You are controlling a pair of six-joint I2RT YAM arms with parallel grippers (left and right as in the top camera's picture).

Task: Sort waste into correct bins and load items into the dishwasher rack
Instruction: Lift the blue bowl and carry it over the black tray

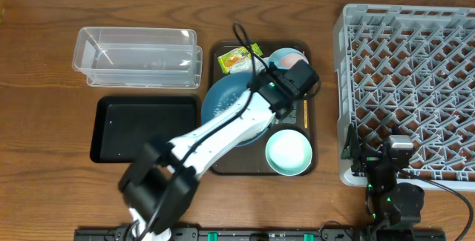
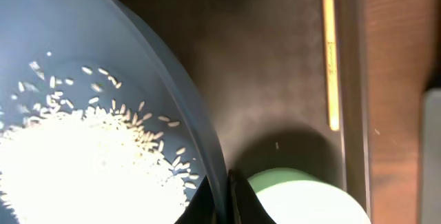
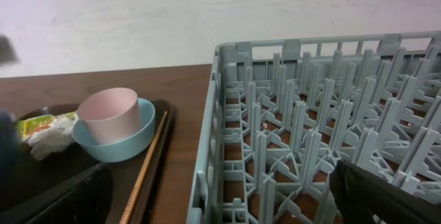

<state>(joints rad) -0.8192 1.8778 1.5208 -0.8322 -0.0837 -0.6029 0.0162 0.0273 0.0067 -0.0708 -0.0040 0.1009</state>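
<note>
My left gripper is shut on the right rim of the dark-blue bowl, which holds loose white rice. The mint-green bowl sits just beside it on the brown serving tray. The pink cup stands in the light-blue bowl. The tissue and the snack wrapper lie to the left of them. The chopstick lies along the tray's right edge. My right gripper is open and empty at the front left corner of the grey rack.
The clear tub stands at the back left, with the black tray in front of it. My left arm reaches diagonally across the serving tray from the front left. The rack holds nothing.
</note>
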